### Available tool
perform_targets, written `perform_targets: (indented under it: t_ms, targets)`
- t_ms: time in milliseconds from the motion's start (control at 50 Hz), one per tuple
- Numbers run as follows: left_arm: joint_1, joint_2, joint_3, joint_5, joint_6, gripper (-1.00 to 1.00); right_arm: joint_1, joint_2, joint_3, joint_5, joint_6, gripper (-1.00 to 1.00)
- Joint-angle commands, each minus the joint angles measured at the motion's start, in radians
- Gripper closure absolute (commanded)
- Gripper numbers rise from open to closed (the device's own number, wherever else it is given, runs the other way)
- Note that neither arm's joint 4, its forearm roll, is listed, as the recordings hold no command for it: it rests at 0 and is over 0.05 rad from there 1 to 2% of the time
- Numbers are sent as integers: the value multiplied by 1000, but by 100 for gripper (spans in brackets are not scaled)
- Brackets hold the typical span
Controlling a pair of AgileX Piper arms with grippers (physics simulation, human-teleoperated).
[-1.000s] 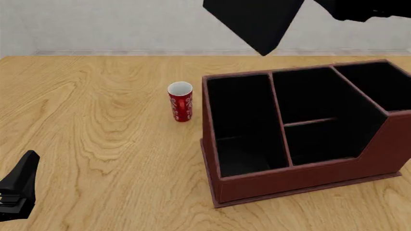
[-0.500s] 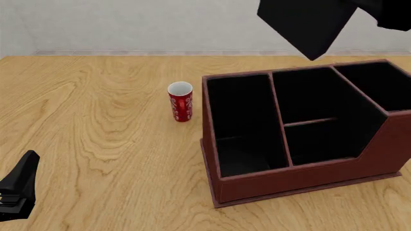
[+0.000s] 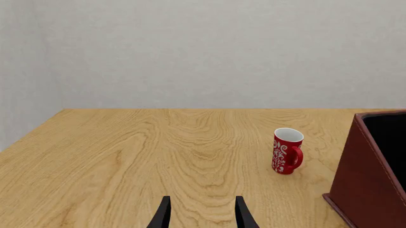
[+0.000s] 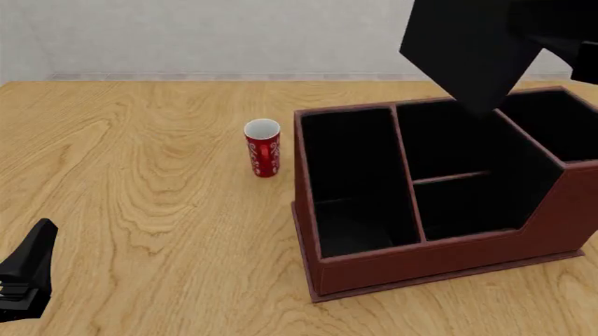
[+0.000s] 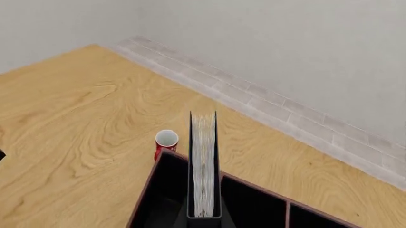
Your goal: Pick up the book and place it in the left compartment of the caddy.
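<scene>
The black book (image 4: pixel 470 49) hangs tilted in the air above the back of the reddish-brown caddy (image 4: pixel 439 269), its lower corner over the middle section. My right gripper (image 4: pixel 537 28) is shut on the book at the top right. In the right wrist view the book (image 5: pixel 203 161) shows its white page edges, held at its near end, with the caddy (image 5: pixel 155 199) below it. The left compartment (image 4: pixel 351 175) is the long black section at the caddy's left end and holds nothing. My left gripper (image 4: pixel 28 273) is low at the front left, open and empty (image 3: pixel 201 219).
A red mug with a white pattern (image 4: pixel 262 148) stands upright just left of the caddy's back corner; it also shows in the left wrist view (image 3: pixel 286 150) and the right wrist view (image 5: pixel 166 141). A grey wall runs behind the wooden table (image 4: pixel 140 175).
My right gripper has carried the book to the right and lower, from above the left compartment's back to above the middle section. The left arm, mug and caddy have not moved.
</scene>
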Motion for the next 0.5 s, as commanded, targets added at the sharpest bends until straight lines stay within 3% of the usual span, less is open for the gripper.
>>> perform_targets:
  t_ms: [20, 200, 500]
  targets:
    - [0, 0, 0, 0, 0, -100, -6, -28, 19, 22, 28, 100]
    - [0, 0, 0, 0, 0, -100, 27, -39, 70, 27, 11, 100]
    - [0, 0, 0, 0, 0, -100, 56, -37, 153, -5, 31, 100]
